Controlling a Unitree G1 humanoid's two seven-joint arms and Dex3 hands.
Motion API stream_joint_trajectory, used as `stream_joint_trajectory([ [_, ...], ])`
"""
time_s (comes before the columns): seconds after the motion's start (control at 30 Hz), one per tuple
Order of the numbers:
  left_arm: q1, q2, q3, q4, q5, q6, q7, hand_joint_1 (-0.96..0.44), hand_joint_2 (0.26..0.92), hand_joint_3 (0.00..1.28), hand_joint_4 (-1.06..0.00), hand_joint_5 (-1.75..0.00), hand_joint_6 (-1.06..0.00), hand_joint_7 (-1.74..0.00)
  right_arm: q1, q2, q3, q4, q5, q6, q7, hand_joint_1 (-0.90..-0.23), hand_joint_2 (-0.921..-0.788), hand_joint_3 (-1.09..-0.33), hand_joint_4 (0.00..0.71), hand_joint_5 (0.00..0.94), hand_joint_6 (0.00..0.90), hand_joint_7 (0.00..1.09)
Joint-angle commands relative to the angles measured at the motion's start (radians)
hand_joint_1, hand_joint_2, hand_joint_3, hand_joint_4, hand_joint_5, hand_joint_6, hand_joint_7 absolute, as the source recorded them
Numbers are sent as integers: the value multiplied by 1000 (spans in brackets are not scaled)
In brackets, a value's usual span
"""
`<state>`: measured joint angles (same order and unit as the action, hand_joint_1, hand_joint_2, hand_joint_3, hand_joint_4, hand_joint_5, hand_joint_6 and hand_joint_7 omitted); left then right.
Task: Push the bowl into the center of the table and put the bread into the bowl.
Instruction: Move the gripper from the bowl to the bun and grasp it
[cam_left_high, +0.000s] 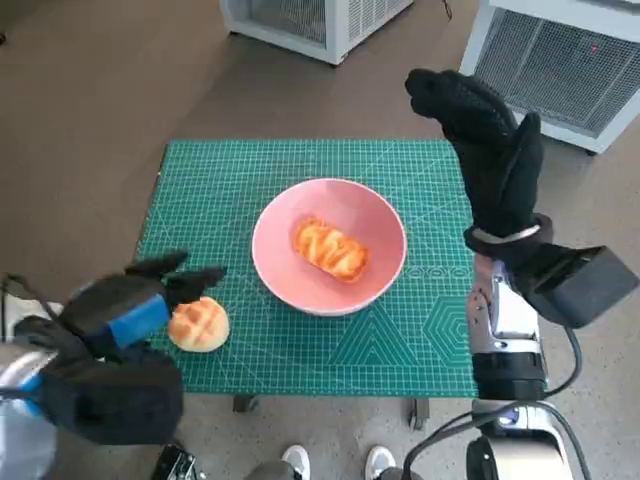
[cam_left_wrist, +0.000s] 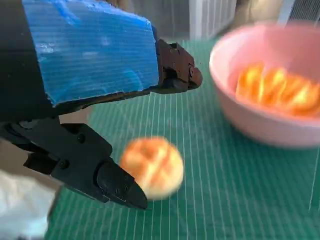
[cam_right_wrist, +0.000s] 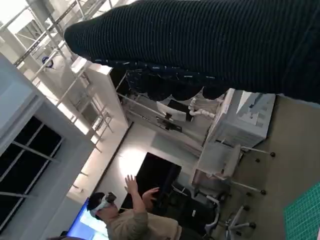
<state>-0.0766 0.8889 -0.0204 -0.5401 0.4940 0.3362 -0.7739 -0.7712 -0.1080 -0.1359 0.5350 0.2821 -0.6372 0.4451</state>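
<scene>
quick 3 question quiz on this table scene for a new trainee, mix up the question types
1. True or false: the pink bowl already holds a piece of bread.
2. Which hand is nearest the round bun? A) left hand B) right hand
3. Fill in: the round bun lies on the green ____.

Key: 1 true, the long bread lies inside. 2 A. 3 mat.

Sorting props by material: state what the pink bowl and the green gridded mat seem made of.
Pink bowl: probably plastic or glazed ceramic; smooth, evenly coloured, faintly glossy wall. Green gridded mat: likely a matte rubbery or vinyl cutting mat, judging by its printed pale grid and flat surface.
</scene>
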Motion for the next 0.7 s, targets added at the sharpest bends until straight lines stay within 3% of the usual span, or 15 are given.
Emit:
stream_joint_trajectory([
  [0.03, -3, -17, -42, 58, 34, 21, 12, -90, 740, 6, -216, -18, -339, -20, 17, -6, -4, -2, 7, 11, 8, -709, -921, -743, 209, 2, 118, 425],
  [0.2, -19, -37, -88, 124, 70, 27, 34, -33, 753, 8, -310, -26, -418, -30, 20, -8, -5, -5, 7, 13, 7, -706, -921, -741, 211, 3, 118, 428],
  [0.3, -22, -51, -105, 165, 86, 6, 61, 7, 763, 9, -421, -33, -513, -43, 21, -6, -6, -5, 6, 14, 5, -705, -921, -740, 211, 3, 118, 429],
  [0.67, -35, -75, -148, 349, 119, -161, 213, 65, 827, 25, -745, -110, -754, -132, 29, -4, -5, -17, 5, 20, 3, -709, -921, -739, 212, 2, 116, 430],
  [0.7, -35, -74, -148, 361, 119, -176, 224, 173, 861, 51, -712, -520, -785, -161, 29, -4, -4, -18, 6, 21, 3, -710, -921, -738, 212, 2, 116, 431],
])
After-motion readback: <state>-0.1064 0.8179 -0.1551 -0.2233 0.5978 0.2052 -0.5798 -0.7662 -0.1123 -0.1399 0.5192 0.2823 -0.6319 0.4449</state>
